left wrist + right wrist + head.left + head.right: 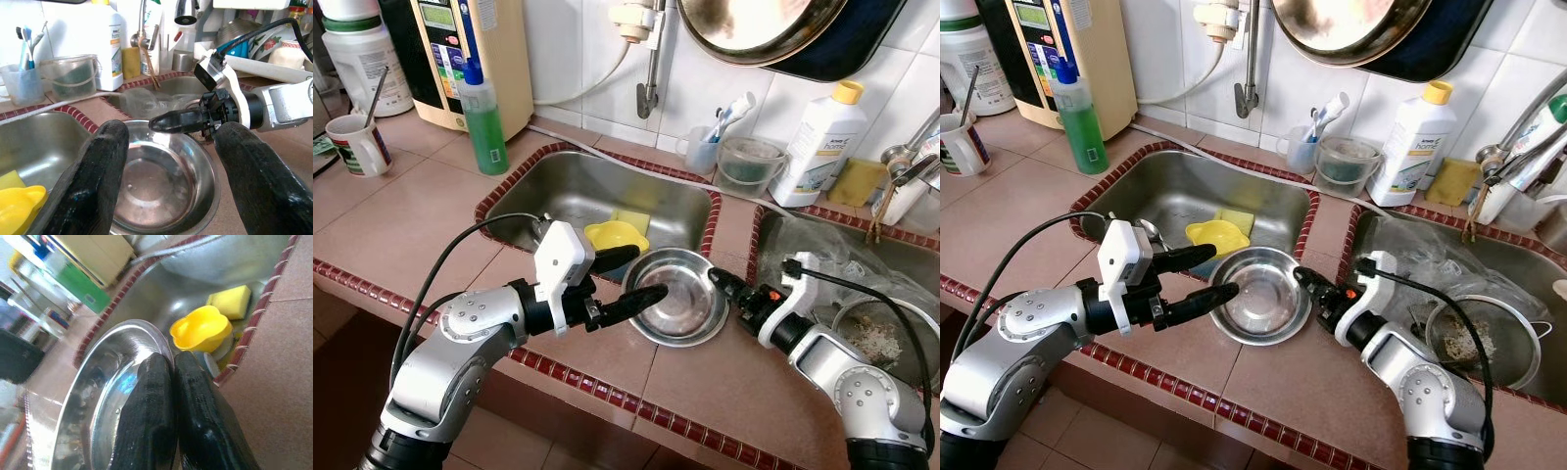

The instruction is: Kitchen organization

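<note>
1. Pink tiles cover the worktop (401,225), and two steel sinks are set in it, side by side.
2. A steel bowl (677,296) is at the front right corner of the left sink. Its far edge hangs a bit over the left sink (578,196).
3. A yellow cup (616,235) and a yellow sponge (634,217) lie in the left sink, just behind the bowl.
4. The left claw (625,278) is at the bowl's left edge. Its two fingers are apart. One finger pokes over the rim and the other is by the yellow cup. It is not holding anything.
5. The right claw (722,283) is at the bowl's right edge. Its fingers are pressed together at the rim. The rim is pinched between them.
6. A strainer (881,333) with food bits sits in the right sink.
7. A green bottle (484,117), a mug (357,144) and a white bottle (818,147) stand further back.
8. I think the step now is getting hold of the bowl, so it can be put away.
9. Next, the right claw should lift the bowl by its rim. The bowl is smooth and shiny, so it may slip or tip into the sink.
</note>
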Tool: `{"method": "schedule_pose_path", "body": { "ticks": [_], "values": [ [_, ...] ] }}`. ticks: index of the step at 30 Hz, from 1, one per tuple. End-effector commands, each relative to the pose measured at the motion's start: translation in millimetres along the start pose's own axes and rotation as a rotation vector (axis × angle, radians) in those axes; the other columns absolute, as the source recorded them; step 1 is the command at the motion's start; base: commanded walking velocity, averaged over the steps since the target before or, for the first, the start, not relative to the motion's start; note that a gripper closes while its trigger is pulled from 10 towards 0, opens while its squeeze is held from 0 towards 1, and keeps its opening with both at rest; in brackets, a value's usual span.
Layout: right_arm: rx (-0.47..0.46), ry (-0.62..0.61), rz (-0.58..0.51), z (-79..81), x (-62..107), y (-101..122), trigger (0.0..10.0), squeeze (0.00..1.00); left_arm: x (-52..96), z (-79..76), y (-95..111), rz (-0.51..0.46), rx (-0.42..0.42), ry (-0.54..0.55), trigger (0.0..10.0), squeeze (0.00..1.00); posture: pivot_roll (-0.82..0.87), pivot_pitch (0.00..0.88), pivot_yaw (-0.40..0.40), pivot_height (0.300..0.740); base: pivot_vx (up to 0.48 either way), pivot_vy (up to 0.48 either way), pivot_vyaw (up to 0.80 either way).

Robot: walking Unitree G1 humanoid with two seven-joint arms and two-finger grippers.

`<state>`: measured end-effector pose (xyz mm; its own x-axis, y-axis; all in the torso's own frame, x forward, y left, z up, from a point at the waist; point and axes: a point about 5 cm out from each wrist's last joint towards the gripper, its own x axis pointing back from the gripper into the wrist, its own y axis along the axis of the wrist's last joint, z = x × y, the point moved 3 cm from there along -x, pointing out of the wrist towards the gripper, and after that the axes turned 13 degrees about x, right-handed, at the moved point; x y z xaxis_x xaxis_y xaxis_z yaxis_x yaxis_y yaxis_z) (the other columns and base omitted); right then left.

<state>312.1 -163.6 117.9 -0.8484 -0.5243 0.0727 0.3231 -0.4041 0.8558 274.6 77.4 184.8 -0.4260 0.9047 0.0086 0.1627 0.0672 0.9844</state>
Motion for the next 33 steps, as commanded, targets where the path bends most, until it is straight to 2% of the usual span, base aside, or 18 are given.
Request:
{"method": "schedule_pose_path", "body": {
  "ticks": [1,5,6,7,8,9,10,11,14,15,18,19,21,22,23,28,33],
  "values": [
    [0.002,0.023,-0.051,4.8,0.9,14,0.0,0.0,-0.4,0.8,6,-0.014,-0.016,0.0,10.0,0.0,-0.06,0.0,-0.078,0.74,0.0,0.0,0.0],
    [0.016,-0.012,-0.118,0.0,2.4,25,0.0,0.0,-0.8,3.5,7,-0.019,-0.019,0.009,10.0,0.0,-0.06,0.0,-0.08,0.74,0.0,0.0,0.0],
    [0.037,-0.033,-0.162,-2.5,4.1,32,0.9,0.0,-1.0,6.1,8,-0.026,-0.017,0.025,10.0,0.0,-0.06,0.001,-0.08,0.74,0.0,0.0,0.0],
    [0.046,-0.045,-0.184,-3.8,5.0,36,0.9,0.0,-1.2,7.8,9,-0.031,-0.015,0.036,10.0,0.0,-0.06,0.004,-0.08,0.74,0.0,0.0,0.0],
    [0.059,-0.064,-0.204,-5.9,6.1,40,8.9,0.0,-1.4,9.4,10,-0.037,-0.015,0.047,10.0,0.0,-0.06,0.005,-0.079,0.74,0.0,0.0,0.0],
    [0.071,-0.077,-0.241,-7.6,8.1,46,10.0,0.0,-2.1,12.8,11,-0.057,-0.02,0.07,10.0,0.0,-0.06,0.006,-0.078,0.74,0.0,0.0,0.0],
    [0.093,-0.092,-0.283,-8.7,10.2,52,10.0,0.0,-2.8,16.5,13,-0.074,-0.027,0.097,10.0,0.0,-0.06,0.007,-0.078,0.74,0.0,0.0,0.0],
    [0.14,-0.116,-0.383,-8.0,15.7,66,10.0,0.0,-4.4,26.7,12,-0.09,-0.037,0.166,10.0,0.0,-0.07,0.013,-0.074,0.74,0.0,0.0,0.0],
    [0.193,-0.128,-0.448,-5.1,20.9,75,10.0,0.0,-5.3,36.0,10,-0.095,-0.045,0.229,10.0,0.0,-0.07,0.013,-0.074,0.74,0.0,0.0,0.0],
    [0.284,-0.16,-0.507,-1.8,25.6,85,10.0,0.0,-5.1,42.4,11,-0.116,-0.054,0.278,10.0,0.0,-0.08,0.017,-0.065,0.74,0.0,0.0,0.0],
    [0.361,-0.243,-0.555,-3.0,29.1,94,10.0,0.0,-4.2,55.9,15,-0.167,-0.041,0.377,10.0,0.0,-0.08,0.021,-0.06,0.74,0.0,0.0,0.0],
    [0.449,-0.3,-0.586,-2.4,31.6,100,10.0,0.0,-3.8,61.7,16,-0.191,-0.002,0.406,10.0,0.0,-0.09,0.026,-0.049,0.74,0.0,0.0,0.0],
    [0.485,-0.315,-0.595,-1.5,32.2,102,10.0,0.0,-3.7,63.4,17,-0.199,0.011,0.414,10.0,0.0,-0.09,0.026,-0.047,0.74,0.0,0.0,0.0],
    [0.571,-0.343,-0.583,0.1,31.0,100,10.0,0.0,-1.9,70.1,20,-0.231,0.01,0.463,10.0,0.0,-0.09,0.026,-0.047,0.74,0.0,0.0,0.0],
    [0.599,-0.356,-0.579,0.5,30.5,99,10.0,0.0,-1.1,73.2,21,-0.247,0.015,0.481,10.0,0.0,-0.1,0.028,-0.038,0.74,0.0,0.0,0.0],
    [0.646,-0.367,-0.578,5.0,27.6,85,10.0,0.0,1.7,85.7,21,-0.267,0.053,0.508,10.0,0.0,-0.12,0.03,-0.008,0.74,0.0,0.0,0.0],
    [0.659,-0.378,-0.588,6.6,27.7,83,10.0,0.0,-1.9,88.5,21,-0.251,0.058,0.498,10.0,0.0,-0.13,0.03,0.01,0.74,0.0,0.0,0.0]
  ]
}}
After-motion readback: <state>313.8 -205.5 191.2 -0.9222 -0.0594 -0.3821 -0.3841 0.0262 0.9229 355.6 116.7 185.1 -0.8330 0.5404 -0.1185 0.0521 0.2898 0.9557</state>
